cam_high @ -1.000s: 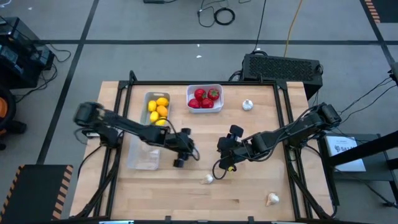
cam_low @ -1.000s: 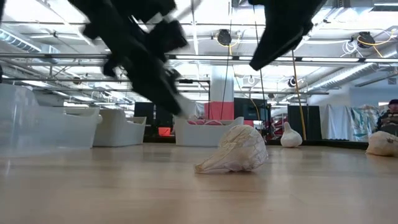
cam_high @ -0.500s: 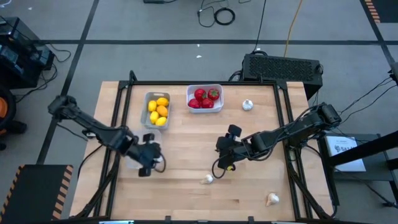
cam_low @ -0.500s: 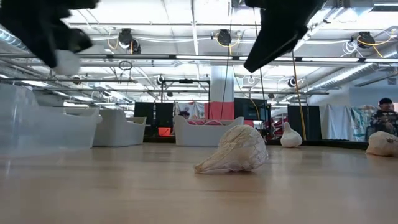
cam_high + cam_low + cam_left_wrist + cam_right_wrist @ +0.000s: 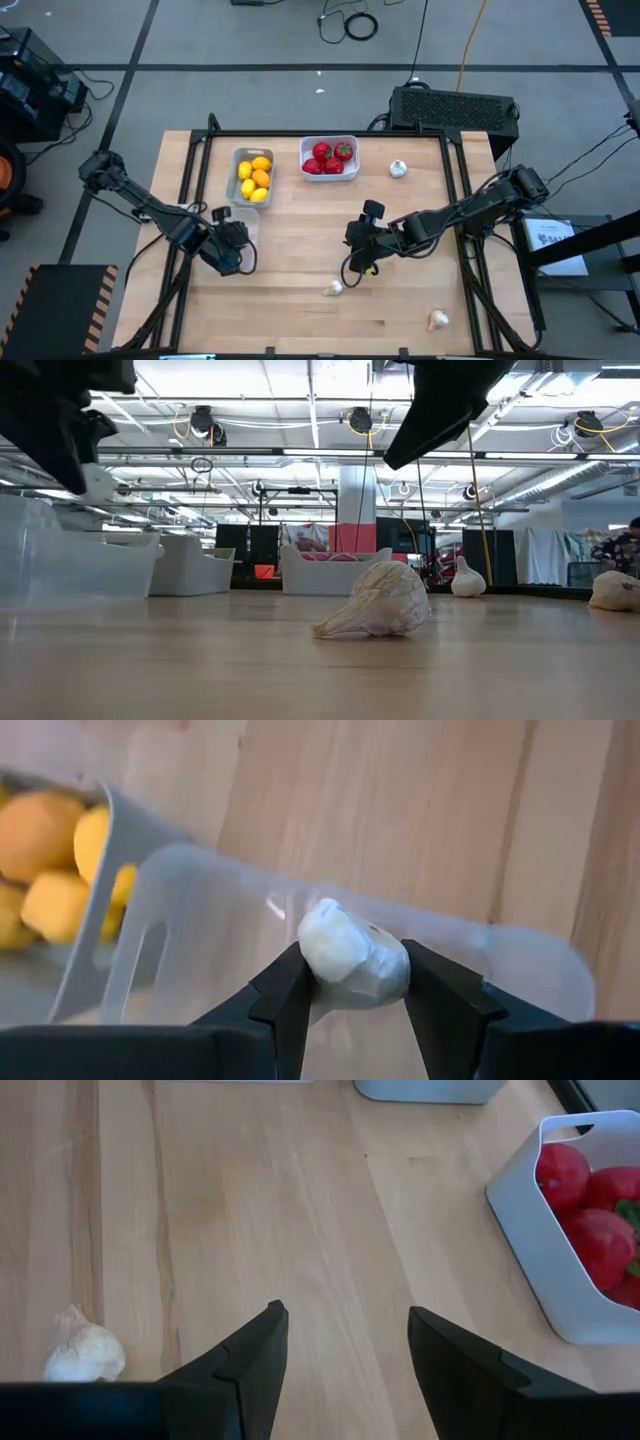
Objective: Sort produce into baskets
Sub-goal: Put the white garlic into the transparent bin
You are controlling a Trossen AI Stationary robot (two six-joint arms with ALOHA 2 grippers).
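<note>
A whitish garlic bulb (image 5: 352, 956) is pinched between the two dark fingers of the left gripper (image 5: 352, 982), which is closed on it above the clear basket (image 5: 200, 935); in the left wrist view the bulb hangs over the basket's translucent interior. Seen from above, the left gripper (image 5: 232, 248) sits at the left side of the table (image 5: 300, 300), over the clear basket (image 5: 246, 217), which lies just in front of the grey basket (image 5: 236, 160). The grey basket holds the yellow and orange lemon-like fruits (image 5: 256, 178), and beside it on its right the white basket (image 5: 330, 142) holds the red fruits (image 5: 330, 158) with green tops. Three more garlic bulbs lie loose on the wood: one (image 5: 398, 169) near the white basket toward the back right, one (image 5: 334, 288) toward the front near the middle, and one (image 5: 437, 320) close to the front right corner. The right gripper (image 5: 360, 238) hovers above the table's middle, its fingers spread apart with nothing between them; its wrist view looks down past the gap at bare wood, with a garlic bulb (image 5: 82, 1350) to one side and the white basket (image 5: 540, 1250) of red fruits to the other. In the low view the nearest bulb (image 5: 375, 602) rests on its side on the tabletop. A black box with a grille (image 5: 455, 108) stands behind the table's far edge.
</note>
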